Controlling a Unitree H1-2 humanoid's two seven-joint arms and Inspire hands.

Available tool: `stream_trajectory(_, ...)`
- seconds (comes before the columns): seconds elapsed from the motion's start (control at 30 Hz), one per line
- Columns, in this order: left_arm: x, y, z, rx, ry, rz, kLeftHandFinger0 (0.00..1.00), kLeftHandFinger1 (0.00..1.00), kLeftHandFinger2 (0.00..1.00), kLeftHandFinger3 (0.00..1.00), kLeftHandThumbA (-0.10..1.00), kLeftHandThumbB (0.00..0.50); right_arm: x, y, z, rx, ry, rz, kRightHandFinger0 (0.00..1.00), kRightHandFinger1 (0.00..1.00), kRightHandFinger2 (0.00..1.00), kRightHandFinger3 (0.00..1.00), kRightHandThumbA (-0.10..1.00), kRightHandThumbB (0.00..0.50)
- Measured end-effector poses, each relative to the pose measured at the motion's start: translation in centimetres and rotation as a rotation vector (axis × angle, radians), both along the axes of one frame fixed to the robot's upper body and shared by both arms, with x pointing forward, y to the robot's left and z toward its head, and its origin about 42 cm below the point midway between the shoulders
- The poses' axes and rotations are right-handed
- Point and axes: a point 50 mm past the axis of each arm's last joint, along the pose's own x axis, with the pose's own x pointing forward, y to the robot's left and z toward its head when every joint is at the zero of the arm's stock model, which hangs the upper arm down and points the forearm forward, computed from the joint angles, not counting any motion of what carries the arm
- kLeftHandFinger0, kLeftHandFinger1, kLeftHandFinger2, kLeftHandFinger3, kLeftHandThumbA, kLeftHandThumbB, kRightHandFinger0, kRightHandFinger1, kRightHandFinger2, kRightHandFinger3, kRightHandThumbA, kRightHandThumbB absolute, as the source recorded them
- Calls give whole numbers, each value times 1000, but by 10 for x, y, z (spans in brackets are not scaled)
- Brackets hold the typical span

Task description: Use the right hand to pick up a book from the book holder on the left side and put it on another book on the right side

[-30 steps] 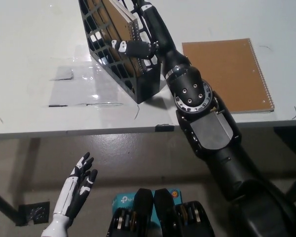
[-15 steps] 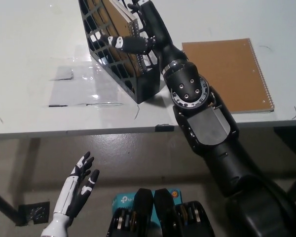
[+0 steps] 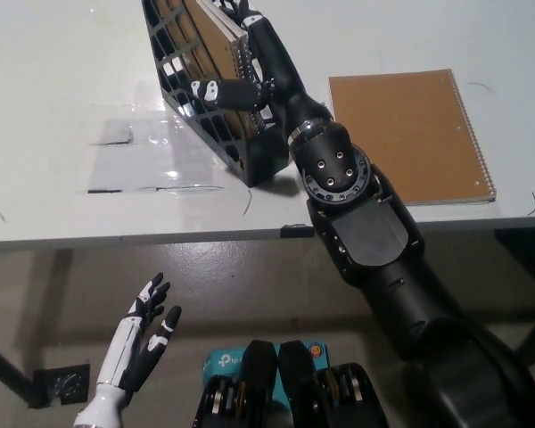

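A black lattice book holder (image 3: 209, 120) stands on the white table (image 3: 62, 80) at upper middle, with a brown spiral-bound book (image 3: 207, 45) upright inside it. My black right hand (image 3: 245, 67) reaches into the holder, its fingers open around the book's spiral edge, one finger across the brown cover. A second brown spiral book (image 3: 412, 134) lies flat on the table to the right. My white left hand (image 3: 138, 343) rests open below the table edge at lower left.
The table's front edge (image 3: 160, 236) runs across the middle of the picture, floor below it. Clear tape patches (image 3: 152, 165) lie on the table left of the holder. A blue box (image 3: 227, 366) sits on the floor at the bottom.
My right hand has barely moved, and its fingers have closed only slightly. The left hand has stayed put.
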Motion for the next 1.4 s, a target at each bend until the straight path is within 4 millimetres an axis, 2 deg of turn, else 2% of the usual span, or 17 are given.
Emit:
stream_trajectory(0.1, 0, 0, 0, 1, -1, 0, 1000, 1000, 1000, 1000, 892, 203, 1, -1, -3, -1, 11, -3, 780, 923, 1000, 1000, 911, 286)
stream_trajectory(0.27, 0, 0, 0, 2, -1, -1, 1000, 1000, 1000, 1000, 893, 195, 2, -2, -8, -2, 22, -5, 781, 919, 1000, 1000, 913, 302)
stream_trajectory(0.53, 1, 0, 1, 3, -4, -2, 1000, 1000, 1000, 1000, 916, 210, 4, -3, -15, -4, 41, -9, 779, 914, 1000, 1000, 923, 281)
stream_trajectory(0.57, 2, 0, 1, 3, -5, -2, 1000, 1000, 1000, 1000, 918, 211, 4, -3, -15, -4, 42, -9, 774, 899, 1000, 1000, 927, 283)
stream_trajectory(0.6, 2, -1, 2, 4, -6, -2, 1000, 1000, 1000, 1000, 917, 211, 4, -3, -15, -3, 44, -10, 676, 740, 878, 984, 921, 263)
stream_trajectory(0.63, 3, -1, 2, 4, -8, -3, 1000, 1000, 1000, 1000, 919, 211, 4, -4, -15, -4, 44, -11, 356, 398, 519, 658, 846, 237)
stream_trajectory(0.67, 3, -1, 2, 4, -8, -3, 1000, 1000, 1000, 1000, 919, 211, 4, -4, -15, -5, 43, -12, 79, 136, 262, 352, 707, 222)
stream_trajectory(0.7, 3, -1, 3, 4, -9, -3, 1000, 1000, 1000, 1000, 919, 209, 4, -4, -15, -5, 42, -14, 3, 11, 54, 105, 456, 195)
stream_trajectory(0.73, 3, -1, 3, 4, -9, -3, 1000, 1000, 1000, 1000, 917, 206, 5, -4, -15, -4, 42, -19, 0, 0, 5, 13, 180, 176)
stream_trajectory(0.77, 3, -1, 3, 4, -9, -3, 1000, 1000, 1000, 1000, 916, 206, 5, -4, -14, -3, 42, -26, 0, 0, 16, 7, 104, 171)
stream_trajectory(0.8, 3, -1, 3, 4, -10, -4, 1000, 1000, 1000, 1000, 917, 207, 6, -4, -13, -3, 40, -36, 0, 8, 169, 100, -32, 157)
stream_trajectory(0.83, 4, -1, 3, 4, -11, -4, 1000, 1000, 1000, 1000, 919, 207, 7, -4, -11, -4, 39, -47, 0, 70, 339, 262, -90, 152)
stream_trajectory(0.9, 5, -1, 4, 4, -14, -5, 1000, 1000, 1000, 1000, 915, 201, 8, -4, -7, -3, 40, -68, 0, 122, 444, 391, -44, 145)
stream_trajectory(0.97, 7, -2, 6, 4, -20, -7, 1000, 1000, 1000, 1000, 908, 188, 9, -5, -6, -1, 44, -86, 0, 119, 439, 387, 45, 154)
stream_trajectory(1.1, 9, -2, 7, 4, -25, -9, 1000, 1000, 1000, 1000, 909, 199, 9, -5, -6, 11, 46, -105, 0, 118, 428, 396, 148, 167)
stream_trajectory(1.33, 11, -3, 8, 4, -26, -10, 1000, 1000, 1000, 1000, 913, 187, 10, -7, -7, 32, 56, -121, 0, 61, 376, 377, 164, 168)
stream_trajectory(1.4, 12, -3, 9, 4, -30, -11, 1000, 1000, 1000, 1000, 909, 176, 11, -7, -8, 35, 58, -123, 0, 54, 386, 387, 63, 160)
